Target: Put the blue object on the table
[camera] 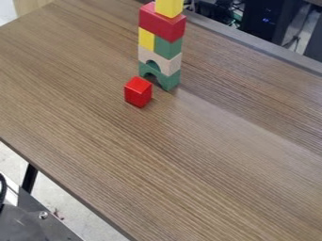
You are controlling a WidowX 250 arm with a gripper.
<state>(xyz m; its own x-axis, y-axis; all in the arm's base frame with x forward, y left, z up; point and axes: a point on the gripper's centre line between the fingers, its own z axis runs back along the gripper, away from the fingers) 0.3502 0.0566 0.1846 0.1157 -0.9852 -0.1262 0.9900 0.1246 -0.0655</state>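
The brown wood-grain table (207, 155) runs across the camera view. Toward its far side stands an upright tower of blocks. At the tower's base is a green arch block (170, 82), with a pale wooden arch block (168, 62) on it. A yellow block (146, 39) and a green block (168, 48) sit side by side above that. Across them lies a red block (162, 23), topped by a yellow block (168, 6) that the view's top edge cuts off.
A small red block (138, 92) stands just in front of the tower's base, to its left. Dark equipment (267, 21) is behind the far edge. Grey metal parts (31, 219) lie beyond the near left edge.
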